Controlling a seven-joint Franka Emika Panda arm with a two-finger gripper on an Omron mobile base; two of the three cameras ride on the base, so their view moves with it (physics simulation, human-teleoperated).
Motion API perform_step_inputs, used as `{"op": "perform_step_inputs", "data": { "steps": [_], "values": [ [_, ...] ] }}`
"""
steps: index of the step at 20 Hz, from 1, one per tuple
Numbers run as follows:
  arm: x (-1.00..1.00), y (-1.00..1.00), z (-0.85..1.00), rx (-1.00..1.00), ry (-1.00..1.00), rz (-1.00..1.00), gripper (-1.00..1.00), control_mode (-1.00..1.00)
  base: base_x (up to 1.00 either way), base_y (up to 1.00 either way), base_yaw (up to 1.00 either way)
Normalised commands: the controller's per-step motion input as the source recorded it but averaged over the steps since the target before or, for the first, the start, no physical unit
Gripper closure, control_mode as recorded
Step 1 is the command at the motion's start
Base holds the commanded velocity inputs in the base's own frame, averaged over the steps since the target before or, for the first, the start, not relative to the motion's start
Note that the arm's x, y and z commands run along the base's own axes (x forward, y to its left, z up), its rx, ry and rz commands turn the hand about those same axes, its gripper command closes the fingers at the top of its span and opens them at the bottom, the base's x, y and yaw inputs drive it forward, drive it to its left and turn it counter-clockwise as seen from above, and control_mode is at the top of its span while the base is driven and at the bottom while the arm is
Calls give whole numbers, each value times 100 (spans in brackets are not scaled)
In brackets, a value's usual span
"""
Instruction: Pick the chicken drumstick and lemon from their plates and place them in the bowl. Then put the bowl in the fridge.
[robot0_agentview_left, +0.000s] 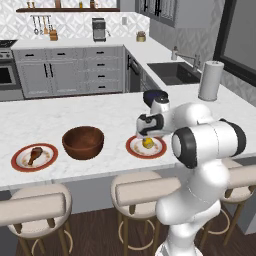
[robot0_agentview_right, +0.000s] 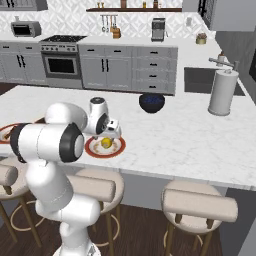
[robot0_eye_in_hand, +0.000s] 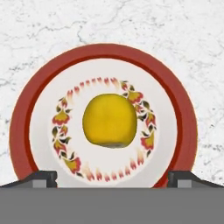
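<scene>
The lemon (robot0_agentview_left: 148, 143) (robot0_agentview_right: 106, 143) (robot0_eye_in_hand: 109, 120) lies at the middle of a red-rimmed plate (robot0_agentview_left: 132, 149) (robot0_agentview_right: 90, 148) (robot0_eye_in_hand: 105, 50) near the counter's front edge. My gripper (robot0_agentview_left: 146, 134) (robot0_agentview_right: 111, 135) (robot0_eye_in_hand: 113, 177) hangs just above it, pointing down, open, its fingertips (robot0_eye_in_hand: 43, 177) spread wider than the fruit and not touching it. To the left stands the wooden bowl (robot0_agentview_left: 83, 142), holding nothing I can see. Further left, the chicken drumstick (robot0_agentview_left: 35, 154) rests on the second plate (robot0_agentview_left: 20, 165). The fridge is out of view.
A dark blue bowl (robot0_agentview_left: 155, 95) (robot0_agentview_right: 151, 102) sits behind the lemon's plate. A paper towel roll (robot0_agentview_left: 210, 80) (robot0_agentview_right: 222, 92) stands to the right by the sink (robot0_agentview_left: 172, 72). Bar stools (robot0_agentview_left: 35, 205) line the counter's front.
</scene>
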Motion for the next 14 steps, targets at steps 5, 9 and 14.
{"op": "perform_step_inputs", "data": {
  "steps": [5, 9, 14],
  "values": [
    [25, 1, -22, 3, 0, 0, -100, -100, 0, 0, 0],
    [13, 1, -32, 2, 0, 0, -100, -100, 0, 0, 0],
    [14, 5, -34, 0, 0, 0, -100, -100, 0, 0, 0]
  ]
}}
